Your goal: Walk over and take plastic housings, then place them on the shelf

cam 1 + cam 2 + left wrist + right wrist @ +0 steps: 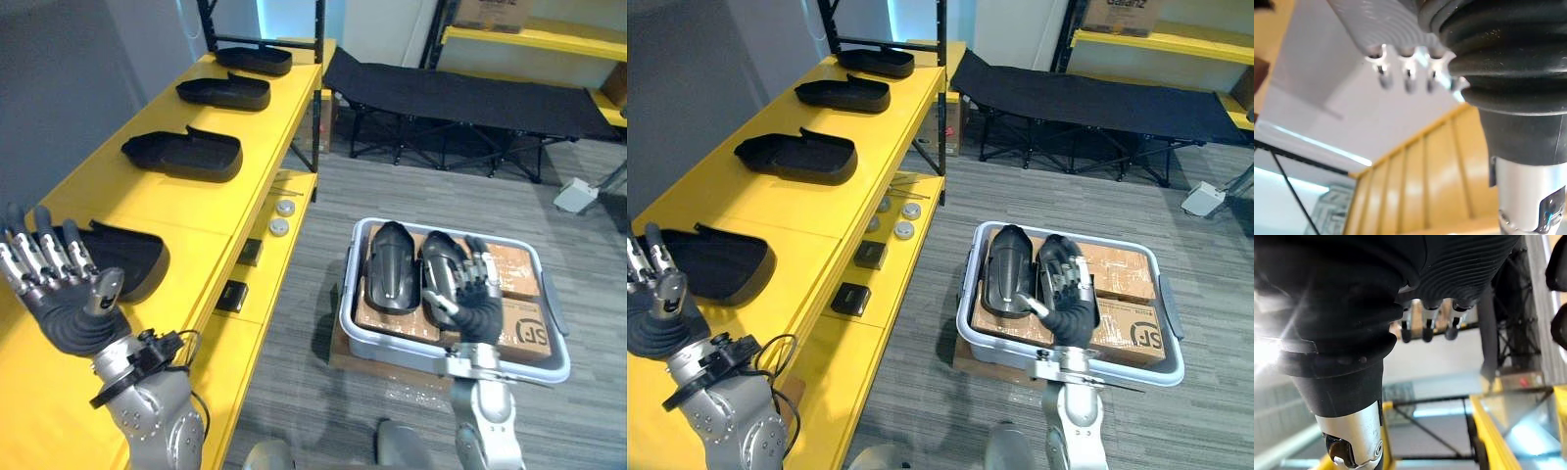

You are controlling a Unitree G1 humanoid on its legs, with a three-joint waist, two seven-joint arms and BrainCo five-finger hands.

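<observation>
Left eye view: the shelf [265,108] runs from 7 to 12 o'clock and carries four housings. The nearest housing [132,259] lies just behind the left hand [69,313], which is raised with fingers straight and spread, holding nothing. At 4 o'clock a bin [358,338] sits on the floor with boxes [514,269] inside and two more housings lying on them, side by side and touching. The right hand [475,305] is over the right housing [441,257], fingers loose and apart, not closed on it.

Right eye view: the thumb points to 9 o'clock, toward the left housing [1004,269]. My worry is that a grab drags both shells, since they lie so tight together. The smooth curved shell could also slip free, or catch the bin's rim. The raised left hand could knock the nearest housing. One box shows dark print at 5 o'clock; the housings bear no label I can see.

Left wrist view: fingers [1408,81] apart, empty.

Right wrist view: fingers [1425,330] apart, empty.
</observation>
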